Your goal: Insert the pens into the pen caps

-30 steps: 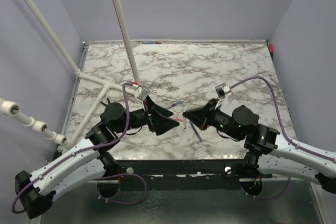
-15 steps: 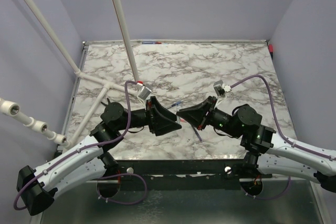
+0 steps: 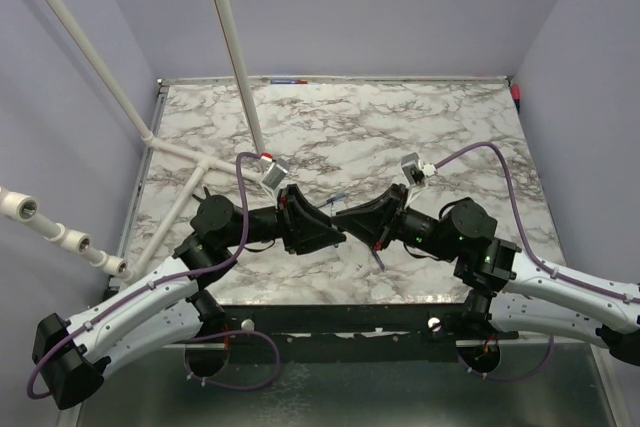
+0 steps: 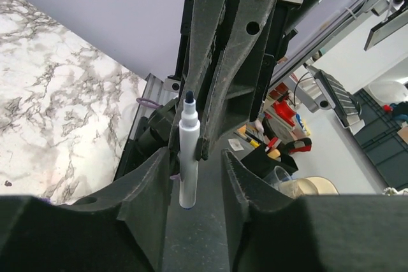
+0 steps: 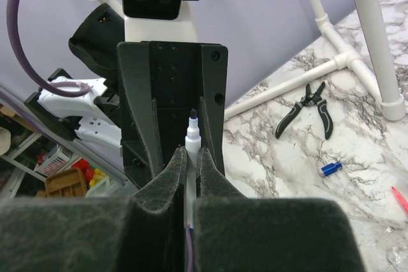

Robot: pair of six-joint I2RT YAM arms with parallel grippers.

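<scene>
My right gripper [image 5: 192, 152] is shut on a pen [image 5: 192, 135] with a white barrel and a dark tip, which sticks out past its fingertips. In the top view both grippers meet above the middle of the table, right gripper [image 3: 350, 217] facing left gripper [image 3: 330, 232]. The left gripper [image 4: 196, 157] is open, its jaws either side of the pen [image 4: 189, 151]; the pen lies close to one finger, with a gap to the other. A blue pen cap [image 5: 331, 169] lies on the marble, also visible in the top view [image 3: 337, 196]. Another pen [image 3: 378, 257] lies under the right arm. A red pen [image 5: 400, 199] shows at the frame's edge.
White pipes [image 3: 235, 47] rise from a frame at the table's left and back, close to the left arm. Black pliers [image 5: 309, 116] lie on the marble beside a pipe joint. Walls close in the table on three sides.
The two grippers have come together, the right one carrying the pen leftward in between the left fingers. The left jaws have narrowed around the pen.
</scene>
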